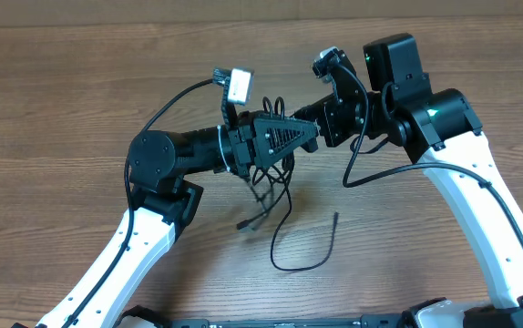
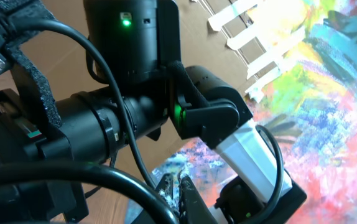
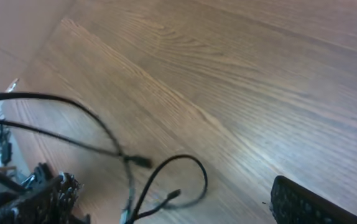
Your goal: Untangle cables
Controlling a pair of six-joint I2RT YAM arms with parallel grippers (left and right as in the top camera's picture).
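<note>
In the overhead view the thin black cables (image 1: 268, 178) hang in a tangle under my left gripper (image 1: 300, 135), and small loops stand up above it. That gripper is shut, and its fingers (image 2: 188, 194) press together at the bottom of the left wrist view. One strand (image 1: 273, 251) trails in a curve across the wooden table (image 1: 79, 109), and a plug end (image 1: 243, 223) lies low on the left. My right gripper (image 1: 323, 117) faces the left one tip to tip. It is open, with a cable loop (image 3: 194, 168) between its fingers (image 3: 309, 202).
The two arms meet over the middle of the table, and their thicker black cords (image 1: 371, 169) loop beside them. The left wrist view is filled by the right arm (image 2: 141, 93), with a colourful painted surface (image 2: 334, 106) behind it.
</note>
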